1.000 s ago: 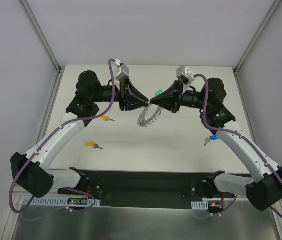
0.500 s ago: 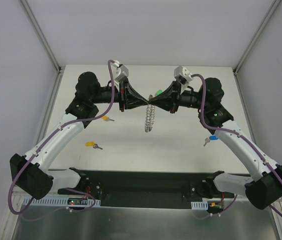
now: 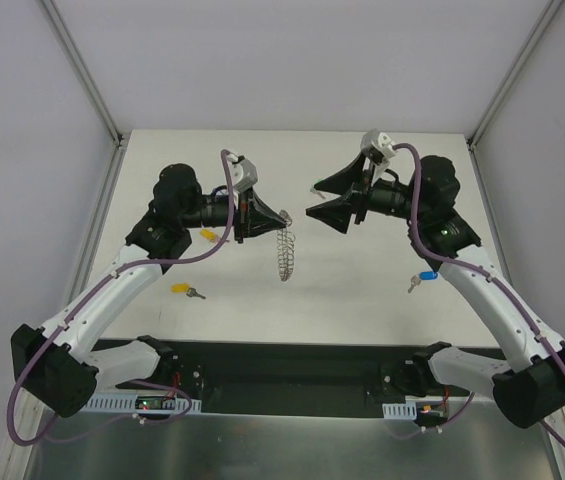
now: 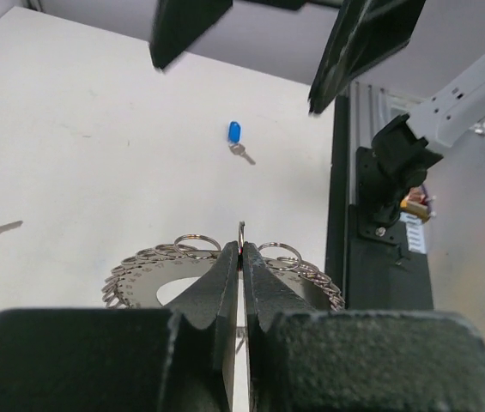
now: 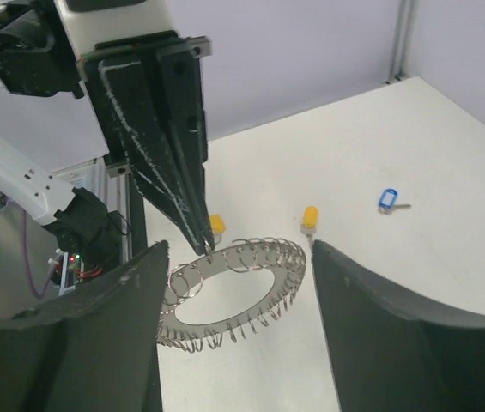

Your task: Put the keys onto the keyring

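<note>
At L gripper [image 3: 284, 217]: loop-edged metal keyring [image 3: 283, 256].

Near arc of the keyring [image 4: 139, 281] behind the left fingers [image 4: 216, 293], contact point perhaps too small.

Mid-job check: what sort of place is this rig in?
Looks like a robotics lab test cell: a white table, plain grey panels on metal frame posts around it, exposed circuit boards at the near edge.
</note>
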### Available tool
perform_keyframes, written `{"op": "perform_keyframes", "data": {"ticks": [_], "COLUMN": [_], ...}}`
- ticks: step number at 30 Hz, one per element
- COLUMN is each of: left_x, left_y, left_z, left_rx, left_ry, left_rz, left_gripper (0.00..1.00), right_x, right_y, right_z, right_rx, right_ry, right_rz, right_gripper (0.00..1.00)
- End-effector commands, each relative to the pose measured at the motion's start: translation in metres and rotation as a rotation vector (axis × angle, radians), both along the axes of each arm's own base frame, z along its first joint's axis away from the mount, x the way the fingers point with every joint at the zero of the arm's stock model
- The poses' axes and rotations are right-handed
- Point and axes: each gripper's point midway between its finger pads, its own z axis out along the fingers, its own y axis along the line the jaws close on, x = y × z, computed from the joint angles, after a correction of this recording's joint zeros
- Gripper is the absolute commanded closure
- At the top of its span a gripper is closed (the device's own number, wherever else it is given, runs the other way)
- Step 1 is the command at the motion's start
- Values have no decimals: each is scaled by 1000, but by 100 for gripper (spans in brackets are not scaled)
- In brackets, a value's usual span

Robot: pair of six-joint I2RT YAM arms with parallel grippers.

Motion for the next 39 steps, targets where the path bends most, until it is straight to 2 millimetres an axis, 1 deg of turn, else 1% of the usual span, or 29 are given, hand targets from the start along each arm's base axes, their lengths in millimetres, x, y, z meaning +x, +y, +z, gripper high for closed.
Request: {"op": "perform_keyframes", "data": {"ticks": [1,3,4,5,6,7,9,10,12,14,18,19,20,21,22,24,25,26,27,28,29,30,31,34,35,36,37,38,39], "left_x": [-2,-1,-1,3,4,6,13,14,21,24,29,30,30,30,31,32,32,32,31,30,31,30,26,22,21,21,20,20,20], "left_y": [9,12,14,16,18,20,24,26,30,32,37,39,39,40,41,43,43,44,44,44,45,45,41,38,37,38,37,37,37], "left_z": [-4,-11,-21,-24,-30,-38,-50,-57,-71,-80,-93,-98,-99,-104,-105,-107,-107,-106,-104,-104,-103,-103,-103,-105,-104,-105,-105,-105,-106], "left_rx": [20,35,52,63,76,93,124,140,170,190,224,235,240,249,253,257,257,255,253,253,256,260,261,270,271,276,276,276,281], "left_ry": [-161,-176,-180,-187,-183,-182,-169,-166,-150,-147,-150,-158,-161,-167,-172,-184,-188,-195,-205,-208,-218,-230,-240,-260,-265,-266,-271,-273,-273], "left_rz": [19,36,43,69,79,92,136,148,190,206,236,244,246,247,252,257,265,267,271,271,280,282,271,267,266,269,270,268,272], "left_gripper": [100,100,100,100,100,100,100,100,100,100,100,100,100,100,100,100,100,100,100,100,100,100,100,100,100,100,100,100,100], "right_x": [3,10,13,17,20,28,35,41,52,55,60,59,58,51,51,37,37,28,21,19,15,7,5,-3,-3,1,-2,-1,3], "right_y": [-24,-33,-37,-44,-47,-54,-61,-68,-74,-79,-98,-110,-116,-124,-135,-154,-172,-184,-194,-209,-217,-226,-240,-261,-263,-267,-275,-277,-284], "right_z": [28,24,20,23,18,13,11,-2,-18,-38,-77,-93,-104,-123,-134,-166,-177,-197,-208,-216,-225,-241,-248,-275,-281,-285,-293,-299,-302], "right_rx": [16,7,-2,4,-2,-11,-32,-67,-122,-198,-322,-379,-412,-470,-505,-579,-603,-643,-643,-638,-639,-660,-645,-616,-604,-574,-561,-554,-530], "right_ry": [-37,-28,-18,-25,-14,13,44,110,181,228,315,364,396,473,508,639,677,735,803,834,870,914,953,1065,1096,1112,1150,1181,1191], "right_rz": [-114,-181,-210,-268,-301,-369,-428,-492,-558,-582,-679,-736,-760,-787,-846,-935,-1027,-1073,-1132,-1197,-1233,-1267,-1333,-1406,-1414,-1430,-1460,-1470,-1499], "right_gripper": [24,14,4,4,4,4,4,4,4,4,4,4,4,2,1,1,1,3,6,8,10,12,14,24,25,29,31,34,39]}}
